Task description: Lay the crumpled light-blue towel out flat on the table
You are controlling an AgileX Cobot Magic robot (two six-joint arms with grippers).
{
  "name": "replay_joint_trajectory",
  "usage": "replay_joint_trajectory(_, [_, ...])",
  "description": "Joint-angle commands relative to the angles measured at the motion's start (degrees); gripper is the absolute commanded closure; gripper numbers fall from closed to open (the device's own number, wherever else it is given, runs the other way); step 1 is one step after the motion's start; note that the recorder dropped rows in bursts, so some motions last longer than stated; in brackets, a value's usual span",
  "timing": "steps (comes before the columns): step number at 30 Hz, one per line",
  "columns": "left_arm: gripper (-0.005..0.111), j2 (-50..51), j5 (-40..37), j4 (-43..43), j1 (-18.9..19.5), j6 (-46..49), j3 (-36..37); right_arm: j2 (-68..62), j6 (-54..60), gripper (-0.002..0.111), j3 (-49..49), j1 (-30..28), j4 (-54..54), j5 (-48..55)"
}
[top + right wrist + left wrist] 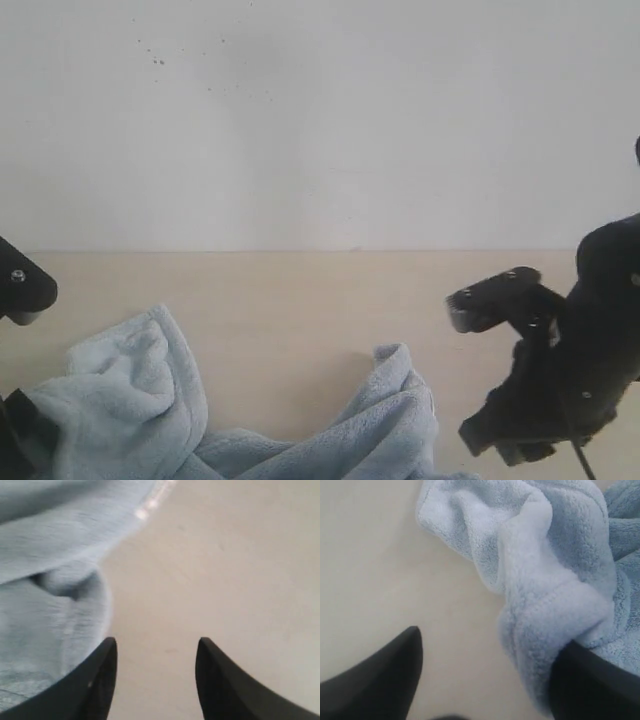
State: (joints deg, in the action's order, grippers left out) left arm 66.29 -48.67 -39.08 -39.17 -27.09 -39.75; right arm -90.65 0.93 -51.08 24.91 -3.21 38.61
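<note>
The light-blue towel (130, 400) lies crumpled on the beige table (300, 300), bunched at the lower left with another ridge (395, 420) near the middle. My left gripper (25, 355) is at the left edge of the exterior view and stands open. In the left wrist view a thick hemmed fold of the towel (545, 580) rests against one finger (590, 685) of the left gripper (492, 637), and bare table shows beside the other. My right gripper (462, 370) is open to the right of the towel. Between the fingers of the right gripper (156, 641) is only table, with the towel (50, 605) beside one finger.
A white speckled wall (320, 120) rises behind the table's far edge. Bare table surface (330, 290) stretches behind the towel and between the two arms. The right arm's black body (590, 360) fills the right edge.
</note>
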Motion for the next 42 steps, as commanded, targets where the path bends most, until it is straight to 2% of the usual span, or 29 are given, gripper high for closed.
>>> replay_joint_trajectory(1, [0.043,0.0,1.5,0.3,0.2,0.4,-0.2,-5.4,13.9,0.061,-1.7,-10.9,19.5,10.5])
replay_joint_trajectory(3, [0.043,0.0,2.0,0.8,0.2,0.4,-0.2,-7.5,23.7,0.061,-1.7,-14.8,30.4,15.6])
replay_joint_trajectory(6, [0.043,0.0,3.2,1.0,0.2,-0.8,-0.2,-9.7,31.2,0.061,-1.7,-18.1,35.9,19.7])
replay_joint_trajectory(13, [0.043,0.0,10.4,5.9,0.2,-2.6,1.2,-10.6,41.7,0.061,-1.7,-18.2,42.5,18.3])
replay_joint_trajectory(18, [0.043,0.0,16.3,9.0,0.2,-2.6,2.2,-10.6,50.9,0.061,-1.6,-15.3,42.6,17.0])
replay_joint_trajectory(22, [0.043,0.0,16.5,10.1,0.1,-2.4,2.2,-10.6,51.2,0.061,-1.6,-14.4,38.4,14.8])
replay_joint_trajectory(26, [0.043,-0.3,16.5,10.1,0.1,-1.8,2.2,-10.8,45.6,0.061,-0.9,-14.4,33.6,12.6])
replay_joint_trajectory(30, [0.043,-0.3,17.3,10.1,0.1,-1.8,2.2,-11.1,49.9,0.061,3.4,-14.4,38.1,8.8])
replay_joint_trajectory(34, [0.043,-0.3,17.2,10.1,0.1,-1.8,2.2,-11.2,56.8,0.061,5.5,-14.4,47.0,8.0])
replay_joint_trajectory(38, [0.043,-0.3,17.8,10.2,0.1,-1.8,2.2,-11.2,57.4,0.061,5.7,-13.8,47.8,11.2])
replay_joint_trajectory(42, [0.043,-0.3,18.7,10.2,0.1,-1.8,2.2,-11.2,57.6,0.062,5.9,-10.7,47.8,9.1])
